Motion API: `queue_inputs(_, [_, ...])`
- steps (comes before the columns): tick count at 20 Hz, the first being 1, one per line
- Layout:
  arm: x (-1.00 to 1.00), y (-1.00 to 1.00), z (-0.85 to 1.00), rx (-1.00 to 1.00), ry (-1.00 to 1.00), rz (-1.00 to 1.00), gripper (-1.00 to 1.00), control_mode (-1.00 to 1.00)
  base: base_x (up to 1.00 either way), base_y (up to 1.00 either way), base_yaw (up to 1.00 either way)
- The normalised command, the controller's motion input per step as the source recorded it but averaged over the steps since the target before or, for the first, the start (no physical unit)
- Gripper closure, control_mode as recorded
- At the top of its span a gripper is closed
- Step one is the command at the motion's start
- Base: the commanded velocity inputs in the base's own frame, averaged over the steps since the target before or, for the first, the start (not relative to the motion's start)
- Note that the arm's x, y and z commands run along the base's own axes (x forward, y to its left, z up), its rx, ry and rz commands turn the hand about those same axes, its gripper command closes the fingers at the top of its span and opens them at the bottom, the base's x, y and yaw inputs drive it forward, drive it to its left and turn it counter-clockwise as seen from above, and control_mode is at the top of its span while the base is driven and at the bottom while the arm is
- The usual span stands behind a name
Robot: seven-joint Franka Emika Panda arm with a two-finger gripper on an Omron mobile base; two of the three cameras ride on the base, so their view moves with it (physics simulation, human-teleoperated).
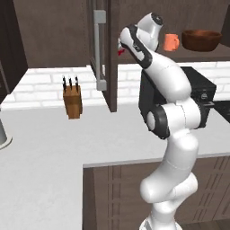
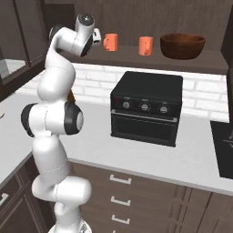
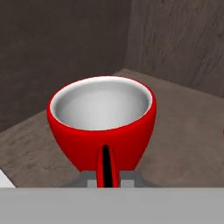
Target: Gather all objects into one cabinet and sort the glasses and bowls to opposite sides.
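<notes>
Spanning the upper scene, the dark wooden cabinet (image 2: pixel 150 57) carries the task items on its plank shelf, and its open door (image 1: pixel 102 45) with the long silver bar handle (image 1: pixel 99 49) stands edge-on in the left base view. Below lies the pale worktop (image 2: pixel 136 150). The right base view shows a black countertop oven (image 2: pixel 145 107) in full; the left base view shows it partly hidden behind the arm, and adds a wooden knife block (image 1: pixel 72 99) at the far left against the white brick wall.

The wide dark brown bowl (image 2: pixel 182 45) sits at the right of the shelf. The right base view shows two orange mugs (image 2: pixel 110 42) (image 2: pixel 145 45) left of it; the left base view shows one orange mug (image 1: pixel 170 42).

The red cup (image 3: pixel 102 122) appears whole in the hand view, upright on the shelf near the cabinet's far left corner, pale inside. The end effector (image 3: pixel 106 168) is at the cup's handle, the grey fingers low around its base. Whether it is clamped or released cannot be told.
</notes>
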Motion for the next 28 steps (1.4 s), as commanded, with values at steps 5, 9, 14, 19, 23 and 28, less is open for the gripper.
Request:
queue_inputs(5, [0.41, 0.0, -0.13, 0.0, 0.03, 0.0, -1.0, -1.0, 0.0, 0.0, 0.0])
queue_inputs(9, [0.02, 0.0, -0.29, 0.0, 0.01, 0.0, -1.0, -1.0, 0.0, 0.0, 0.0])
queue_inputs(14, [-0.16, -0.04, -0.06, 0.0, 0.0, 0.0, -1.0, -1.0, 0.0, 0.0, 0.0])
queue_inputs(19, [-0.8, -0.3, 0.06, 0.0, -0.14, -0.02, -1.0, -1.0, 0.0, 0.0, 0.0])
queue_inputs(23, [-0.96, -0.94, 0.02, 0.0, -0.16, -0.11, -1.0, -1.0, 0.0, 0.0, 0.0])
queue_inputs(28, [-0.78, -1.0, -0.07, 0.0, -0.08, -0.12, -1.0, -1.0, 0.0, 0.0, 0.0])
